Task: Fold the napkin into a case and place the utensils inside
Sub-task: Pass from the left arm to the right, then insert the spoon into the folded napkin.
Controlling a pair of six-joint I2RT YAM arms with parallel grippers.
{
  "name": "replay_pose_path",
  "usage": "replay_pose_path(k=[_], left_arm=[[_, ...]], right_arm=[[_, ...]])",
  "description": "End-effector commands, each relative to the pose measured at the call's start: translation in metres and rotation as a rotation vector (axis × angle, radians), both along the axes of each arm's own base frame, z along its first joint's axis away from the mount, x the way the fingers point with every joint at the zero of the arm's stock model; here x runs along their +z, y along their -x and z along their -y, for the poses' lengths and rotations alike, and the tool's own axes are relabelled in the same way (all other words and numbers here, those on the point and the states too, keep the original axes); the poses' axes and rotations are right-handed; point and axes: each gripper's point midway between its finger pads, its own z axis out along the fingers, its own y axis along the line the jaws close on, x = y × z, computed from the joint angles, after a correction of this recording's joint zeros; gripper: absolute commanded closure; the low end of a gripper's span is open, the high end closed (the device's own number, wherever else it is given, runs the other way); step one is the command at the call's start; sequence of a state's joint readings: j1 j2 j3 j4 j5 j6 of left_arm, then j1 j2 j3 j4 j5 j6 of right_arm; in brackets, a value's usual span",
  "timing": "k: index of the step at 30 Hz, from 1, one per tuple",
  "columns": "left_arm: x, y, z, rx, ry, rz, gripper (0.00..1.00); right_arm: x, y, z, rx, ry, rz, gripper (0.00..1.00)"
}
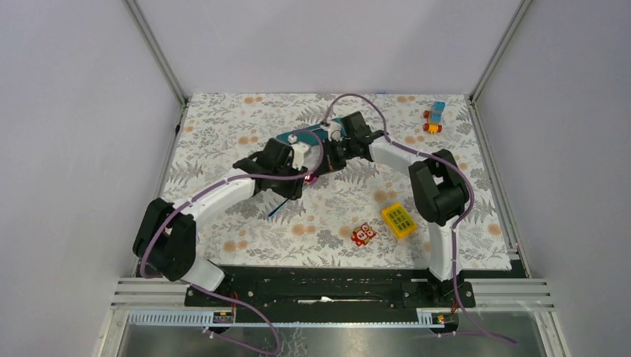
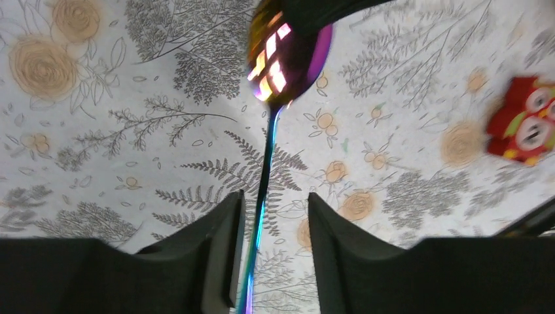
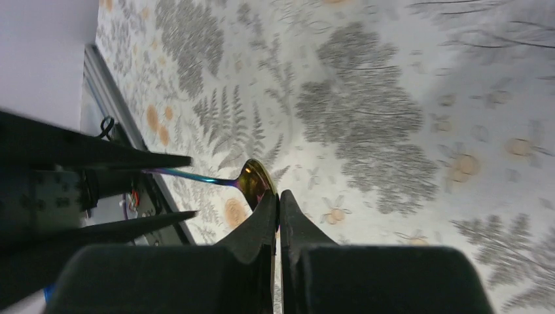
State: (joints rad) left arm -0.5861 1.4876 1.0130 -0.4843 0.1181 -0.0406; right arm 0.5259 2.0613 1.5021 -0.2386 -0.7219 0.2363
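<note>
The spoon has a shiny pink-purple bowl and a thin bluish handle, and it is lifted off the table. My right gripper is shut on the rim of the bowl; it also shows in the top view. My left gripper is open with the handle between its fingers, close to the left finger; it shows in the top view. The teal napkin lies behind both grippers, mostly hidden by the arms. I cannot tell how it is folded.
A small red owl toy and a yellow gridded block lie at the front right of the floral tablecloth. The owl also shows in the left wrist view. Small coloured toys sit at the back right corner.
</note>
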Motion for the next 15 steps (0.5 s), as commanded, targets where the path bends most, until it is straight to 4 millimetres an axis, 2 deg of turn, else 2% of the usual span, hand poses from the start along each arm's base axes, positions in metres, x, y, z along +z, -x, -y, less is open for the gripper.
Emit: replay_pose_path(k=[1,4,6,10,15], left_arm=[[0.040,-0.039,-0.005,0.199,0.290,-0.071,0.51],[0.054,-0.069,-0.025,0.347,0.467,-0.107,0.47],[0.054,-0.089,-0.040,0.451,0.534,-0.130,0.46],[0.034,-0.123,-0.058,0.626,0.621,-0.233,0.46],[0.014,-0.164,-0.055,0.696,0.660,-0.267,0.48]], right_arm=[[0.040,-0.069,0.044,-0.219,-0.087,0.142,1.00],[0.051,-0.101,0.083,-0.299,-0.081,0.172,1.00],[0.054,-0.123,0.115,-0.363,-0.052,0.189,1.00],[0.059,-0.156,0.166,-0.470,0.029,0.238,1.00],[0.060,-0.192,0.207,-0.546,0.125,0.278,1.00]])
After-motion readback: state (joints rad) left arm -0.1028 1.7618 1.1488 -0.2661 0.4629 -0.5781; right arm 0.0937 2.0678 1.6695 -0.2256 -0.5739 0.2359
